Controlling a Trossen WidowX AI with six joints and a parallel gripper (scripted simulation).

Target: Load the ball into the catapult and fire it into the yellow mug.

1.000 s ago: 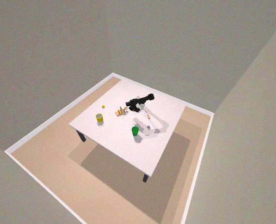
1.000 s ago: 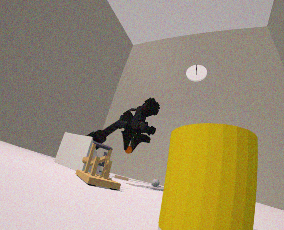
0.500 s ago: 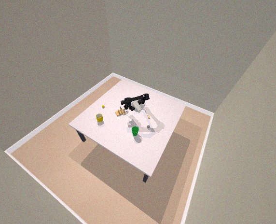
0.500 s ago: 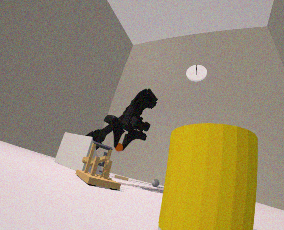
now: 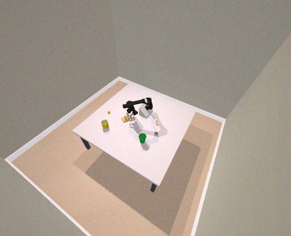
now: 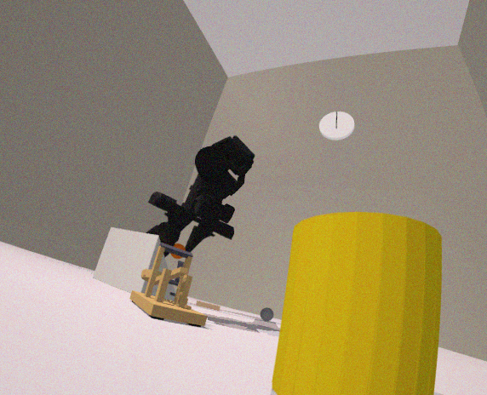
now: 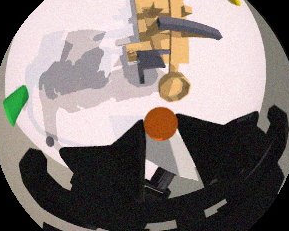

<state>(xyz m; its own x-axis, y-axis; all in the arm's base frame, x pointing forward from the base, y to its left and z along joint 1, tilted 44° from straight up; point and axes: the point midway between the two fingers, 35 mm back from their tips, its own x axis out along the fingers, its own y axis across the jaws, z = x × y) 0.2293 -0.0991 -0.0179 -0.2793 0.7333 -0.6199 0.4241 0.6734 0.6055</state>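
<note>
My gripper (image 6: 179, 250) (image 7: 159, 120) is shut on an orange ball (image 6: 177, 256) (image 7: 161, 130), which sits between the fingertips above the table. The wooden catapult (image 5: 125, 119) (image 6: 178, 315) (image 7: 179, 45) stands on the table, with a dark crossbar (image 7: 195, 30) on top. In the wrist view its tan, round throwing cup (image 7: 174, 86) lies just beyond the held ball, a little to the right; the height gap is hard to tell. The yellow mug (image 5: 105, 125) (image 6: 359, 302) stands upright, apart from the catapult on its far side from the arm.
A green cup (image 5: 142, 138) (image 7: 15, 105) stands on the table. A small yellow ball (image 5: 109, 112) lies behind the mug. A grey ball (image 5: 156, 133) (image 6: 266, 314) (image 7: 50, 141) and a tan block (image 5: 156, 123) (image 6: 208, 306) lie apart. A pale box (image 5: 144, 112) (image 6: 123, 260) stands by the arm.
</note>
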